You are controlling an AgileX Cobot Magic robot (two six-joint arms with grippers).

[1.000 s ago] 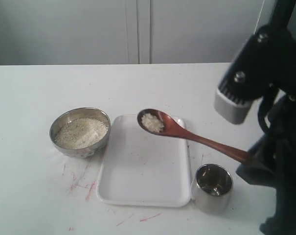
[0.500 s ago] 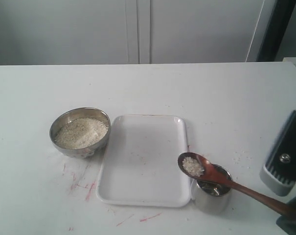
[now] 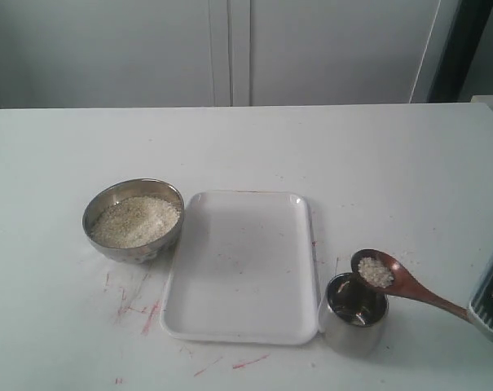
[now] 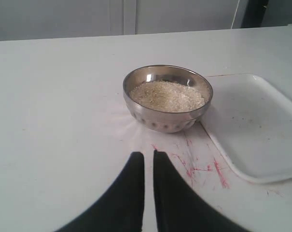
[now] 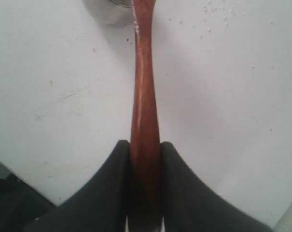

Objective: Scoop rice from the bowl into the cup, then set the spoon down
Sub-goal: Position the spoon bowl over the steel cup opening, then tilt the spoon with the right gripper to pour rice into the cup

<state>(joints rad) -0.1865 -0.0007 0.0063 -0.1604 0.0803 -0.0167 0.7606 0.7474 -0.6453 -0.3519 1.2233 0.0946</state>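
Right claw [image 5: 145, 150] is clamped tight on the thin end of the spoon [image 3: 409, 285]; in the wrist view the handle runs straight out from between the two black fingers. The spoon is up off the counter [image 3: 376, 155], and its head sits just above the far right edge of the cup [image 3: 354, 326], roughly level, with a small pile of rice [image 3: 376, 272] in it. The inside of the cup is too shiny for me to tell if any grains are in there. A few loose grains [image 3: 402, 257] lie on the counter near it.

The cup stands right beside the near right corner of the white tray [image 3: 238, 269], and I can't tell if they touch. The bowl [image 3: 132, 248] is on the other side of the tray, close to its far left corner, with a flat heap of rice inside. Pink scribble marks [image 3: 136, 305] are on the counter in front of it.

Left claw [image 4: 146, 157] hangs low over the counter facing the bowl, fingers nearly together with only a sliver between them, gripping nothing.
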